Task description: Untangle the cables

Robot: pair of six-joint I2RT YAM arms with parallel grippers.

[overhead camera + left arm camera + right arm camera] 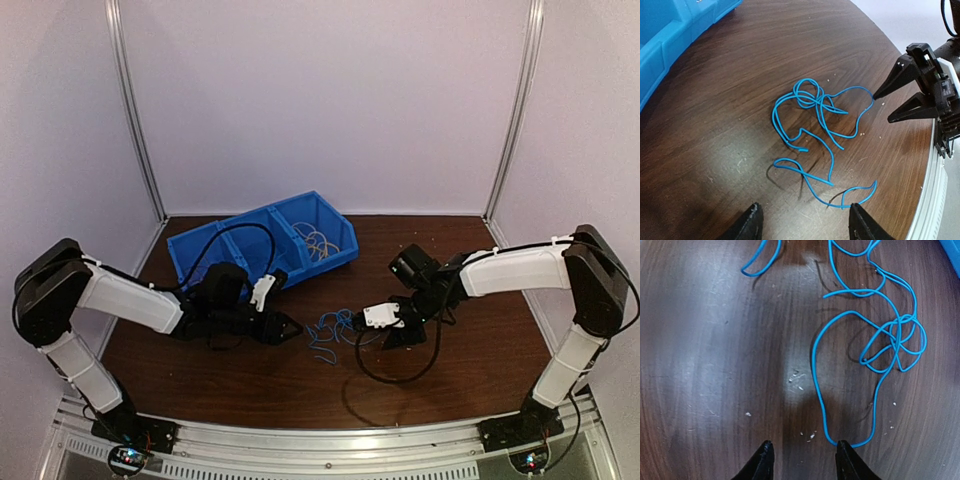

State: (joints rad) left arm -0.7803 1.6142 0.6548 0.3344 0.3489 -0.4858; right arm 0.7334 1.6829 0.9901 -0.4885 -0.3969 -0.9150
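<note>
Shows a dark wooden table [480, 370] with a blue bin [215, 250] at 11 o'clock of centre, yellowish wires [320, 242] coiled in its right compartment. Finds both arms stretched low and inward, left gripper [290, 328] and right gripper [362, 322] facing each other, each with fingers spread apart, clamped on nothing. Places the blue cables [328, 332], loosely knotted and flat on the wood, between them: at 3 o'clock of the left gripper, one loop right at a fingertip [842, 455] of the right gripper

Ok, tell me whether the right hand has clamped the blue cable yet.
No, the right hand is open, and the blue cable lies loose on the table with a loop beside one fingertip.
</note>
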